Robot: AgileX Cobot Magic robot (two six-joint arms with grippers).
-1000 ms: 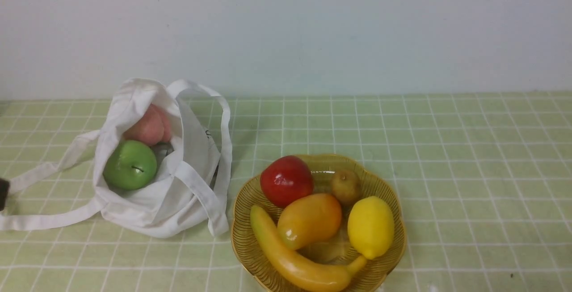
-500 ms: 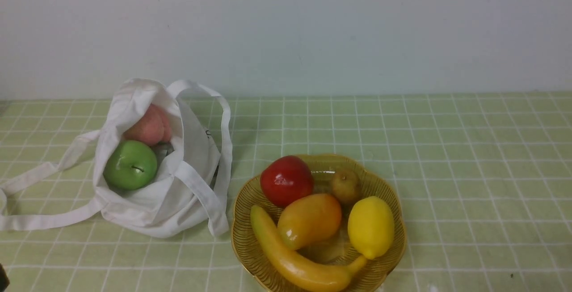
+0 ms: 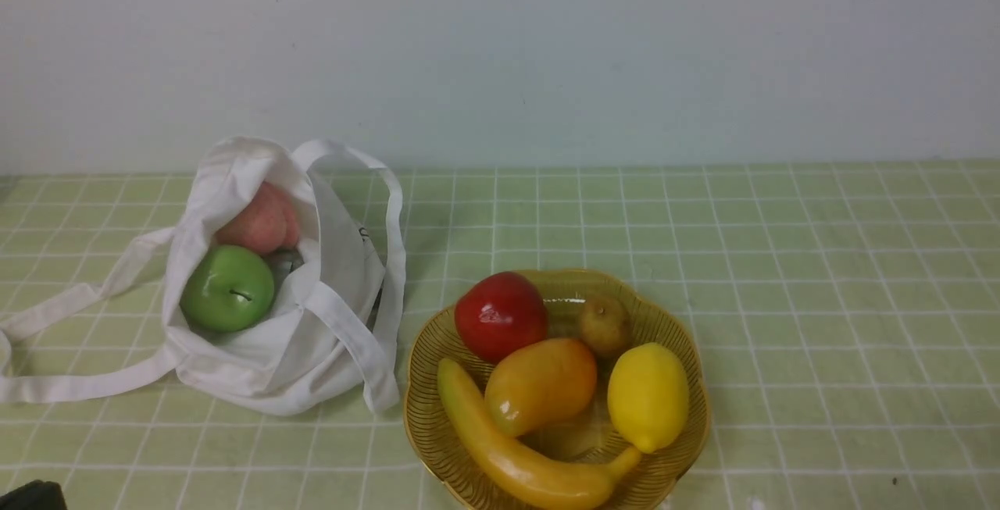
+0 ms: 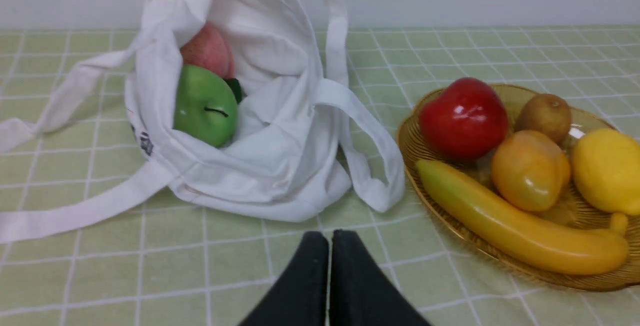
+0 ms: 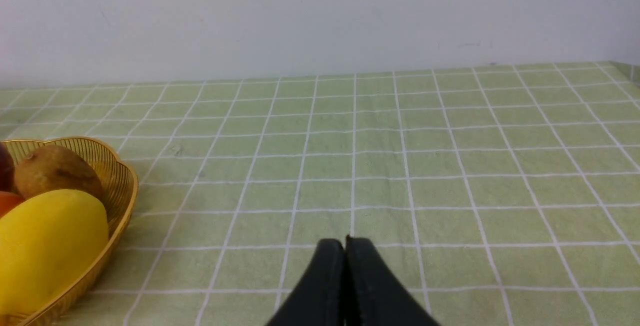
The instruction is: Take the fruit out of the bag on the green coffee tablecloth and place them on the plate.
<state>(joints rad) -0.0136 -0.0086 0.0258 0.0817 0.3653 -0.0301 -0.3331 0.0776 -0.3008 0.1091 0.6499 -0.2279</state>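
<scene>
The white bag (image 3: 312, 338) lies open on the green coffee tablecloth (image 3: 781, 260) at the left. Inside it sit a green apple (image 3: 227, 288) and a pink peach (image 3: 259, 221). The amber plate (image 3: 426, 354) stands to its right and holds the orange-yellow mango (image 3: 541, 385). In the left wrist view my left gripper (image 4: 330, 233) is shut and empty, well above the cloth just in front of the bag (image 4: 280, 156), with the green apple (image 4: 205, 106) beyond it. My right gripper (image 5: 345, 241) is shut and empty over bare cloth to the right of the plate (image 5: 125, 186).
The plate also holds a dark red apple (image 3: 500, 315), a kiwi (image 3: 604, 325), a lemon (image 3: 648, 395) and a banana (image 3: 508, 455). The bag's long straps (image 3: 70, 385) trail to the left. A pale wall stands behind the table. A dark part of my left arm (image 3: 31, 496) shows at the bottom left corner.
The dark tip of my left arm has moved from the left edge beside the strap down to the bottom left corner. Fruit, bag and plate have not moved.
</scene>
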